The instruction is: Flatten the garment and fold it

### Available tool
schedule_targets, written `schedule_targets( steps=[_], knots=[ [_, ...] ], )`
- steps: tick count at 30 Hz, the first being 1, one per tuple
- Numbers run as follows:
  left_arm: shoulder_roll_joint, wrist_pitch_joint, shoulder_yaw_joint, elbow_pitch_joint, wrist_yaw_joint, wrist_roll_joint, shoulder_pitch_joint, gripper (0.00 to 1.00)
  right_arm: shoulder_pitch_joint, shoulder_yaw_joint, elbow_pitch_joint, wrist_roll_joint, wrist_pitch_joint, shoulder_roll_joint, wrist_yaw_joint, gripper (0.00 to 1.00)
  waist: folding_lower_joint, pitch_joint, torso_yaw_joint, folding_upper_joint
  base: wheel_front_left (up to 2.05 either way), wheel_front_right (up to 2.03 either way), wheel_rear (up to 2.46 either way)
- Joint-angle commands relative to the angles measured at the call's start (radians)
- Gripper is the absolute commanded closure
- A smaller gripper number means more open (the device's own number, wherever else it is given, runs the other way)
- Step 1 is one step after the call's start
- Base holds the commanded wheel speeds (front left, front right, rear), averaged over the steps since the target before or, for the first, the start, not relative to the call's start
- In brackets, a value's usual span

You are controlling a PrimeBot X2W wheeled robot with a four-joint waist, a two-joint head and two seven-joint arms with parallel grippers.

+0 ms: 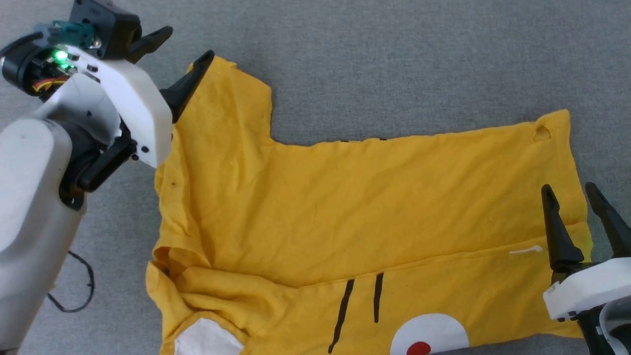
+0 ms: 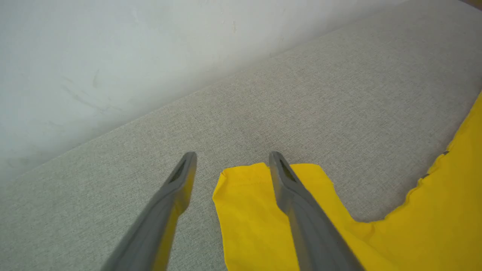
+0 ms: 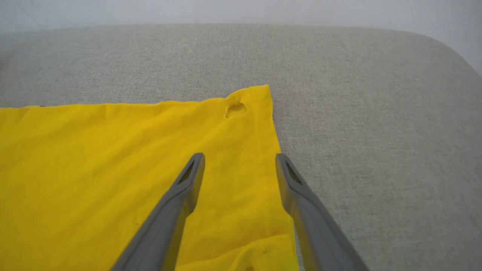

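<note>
Spread sideways on a grey cloth surface (image 1: 394,59): the garment (image 1: 369,207), mustard yellow, collar end to the left, hem to the right. Lightly creased across the middle, bunched at the near-left shoulder. Near edge folded over onto the body, showing two thin black stripes (image 1: 345,310), a white oval (image 1: 429,337) with a red dot, and a white patch (image 1: 204,340) (oval and patch both cut off by the head view's lower edge). Small hole (image 1: 542,132) at the far hem corner, the same hole (image 3: 235,109) plain ahead of the fingers in the right wrist view.

Left gripper (image 1: 188,43) parted wide, holding nothing: one finger over the tip of the far sleeve (image 1: 231,93), the other out over bare grey cloth. Touching the sleeve or just above it: cannot tell. In the left wrist view, left gripper (image 2: 232,156) straddling that sleeve corner (image 2: 256,218), pale wall (image 2: 94,56) beyond.

Right gripper (image 1: 568,190) likewise spread and empty, poised at the hem. In its own wrist view, right gripper (image 3: 240,156) with one finger above yellow cloth (image 3: 113,169), the other along the hem's edge.

Loose black cord (image 1: 79,291) on the surface beside the left forearm, apart from the shirt.
</note>
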Motion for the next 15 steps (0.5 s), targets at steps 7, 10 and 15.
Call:
schedule_targets(
  steps=[7,10,15],
  knots=[
    [0.035,0.051,-0.056,0.056,-0.007,-0.063,-0.051,0.00,-0.027,-0.002,0.008,0.003,-0.012,0.005,-0.001,0.00,-0.0001,0.070,-0.040,0.0000,0.00,0.00,0.00],
    [0.043,0.080,-0.078,0.073,-0.008,-0.089,-0.048,0.00,-0.033,-0.003,0.009,0.002,-0.013,0.005,-0.001,0.00,-0.0001,0.080,-0.043,0.0000,0.00,0.00,0.00],
    [0.051,0.063,-0.092,0.106,-0.008,-0.082,-0.047,1.00,-0.043,-0.001,0.009,0.010,-0.011,0.006,-0.001,0.00,-0.0001,0.091,-0.049,0.0000,0.00,0.00,0.00]
  ],
)
